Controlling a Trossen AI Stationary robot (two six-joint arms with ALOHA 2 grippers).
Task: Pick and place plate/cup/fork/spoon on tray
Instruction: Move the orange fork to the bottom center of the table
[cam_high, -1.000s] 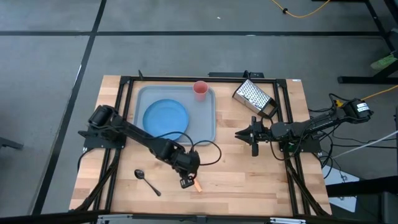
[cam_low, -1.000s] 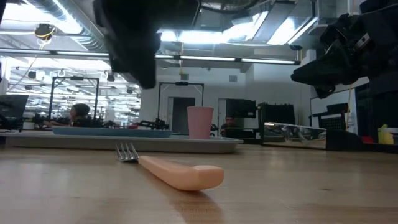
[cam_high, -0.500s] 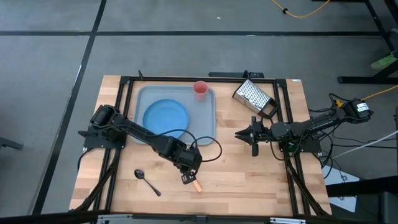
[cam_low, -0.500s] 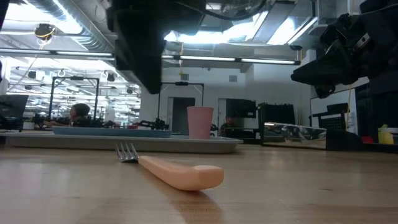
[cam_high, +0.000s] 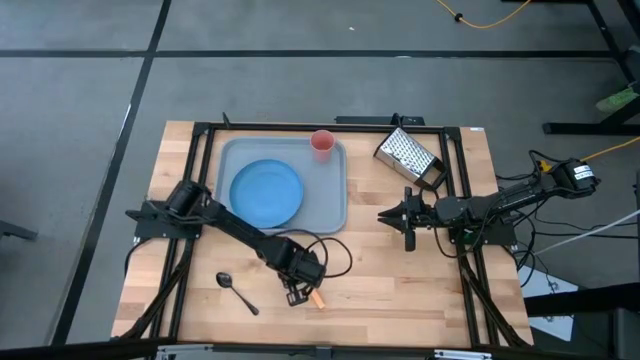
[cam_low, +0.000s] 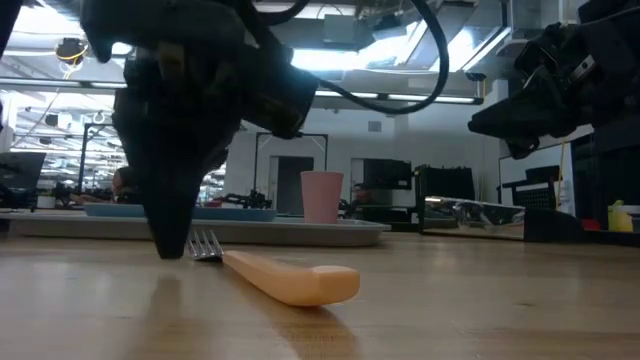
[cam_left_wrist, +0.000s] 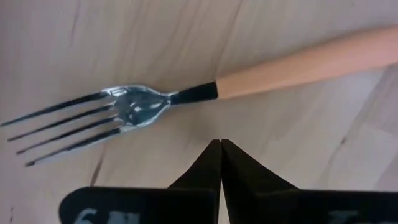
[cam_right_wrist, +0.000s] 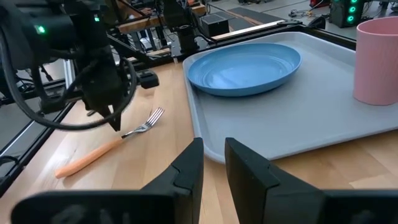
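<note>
The right gripper (cam_right_wrist: 213, 163) sits low in the foreground, its two dark fingers (cam_right_wrist: 186, 167) standing a narrow gap apart with nothing between them. Ahead of them the grey-blue tray (cam_right_wrist: 323, 124) lies on the wooden desk (cam_right_wrist: 155, 155), carrying the blue plate (cam_right_wrist: 244, 67) and, toward one corner, the pink cup (cam_right_wrist: 377, 59). Beside the tray, the fork (cam_right_wrist: 109, 144) lies flat on the desk, its tines pointing toward the tray. The left gripper (cam_right_wrist: 114, 112) points down with its tip just beside the tines.
</note>
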